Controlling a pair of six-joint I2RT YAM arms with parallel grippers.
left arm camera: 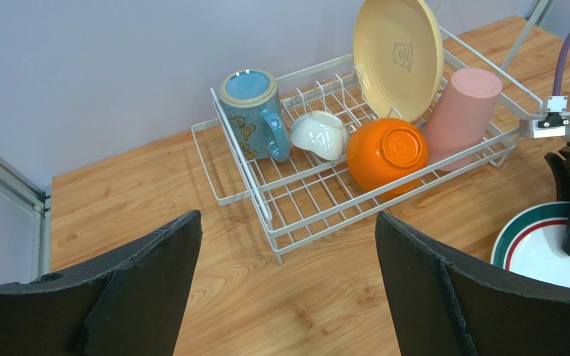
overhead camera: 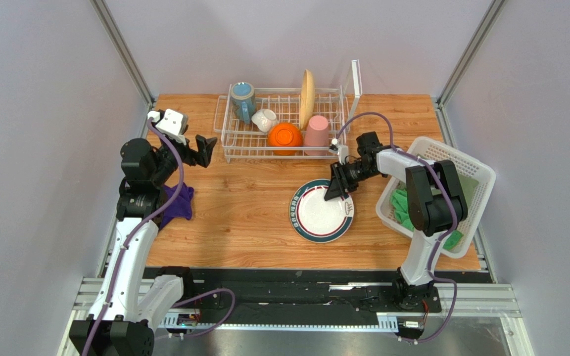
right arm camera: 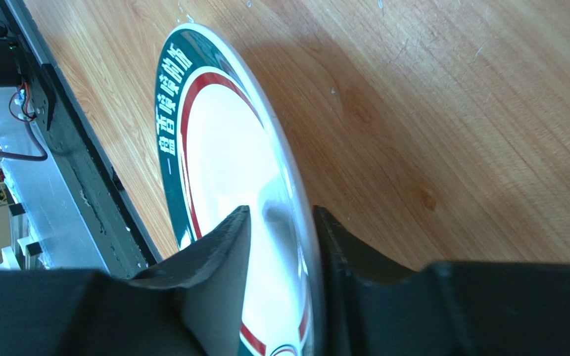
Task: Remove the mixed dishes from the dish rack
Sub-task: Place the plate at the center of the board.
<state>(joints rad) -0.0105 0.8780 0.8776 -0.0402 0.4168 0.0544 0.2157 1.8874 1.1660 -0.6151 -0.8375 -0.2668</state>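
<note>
The white wire dish rack (overhead camera: 266,156) stands at the back of the table. It holds a blue mug (overhead camera: 243,100), a small white bowl (overhead camera: 265,119), an upturned orange bowl (overhead camera: 286,138), a pink tumbler (overhead camera: 317,133) and an upright cream-yellow plate (overhead camera: 307,96). The dark-rimmed plate (overhead camera: 318,215) lies on the wood in front of the rack. My right gripper (overhead camera: 338,189) is opening on its far rim, one finger above and one below (right arm camera: 280,215). My left gripper (overhead camera: 205,150) is open and empty, just left of the rack's near-left corner (left arm camera: 318,215).
A purple cloth (overhead camera: 179,202) lies by the left arm. A white lattice basket (overhead camera: 455,159) with green cloths (overhead camera: 401,208) sits at the right edge. The rack's tall upright panel (overhead camera: 355,78) stands at its right end. Grey walls enclose the table.
</note>
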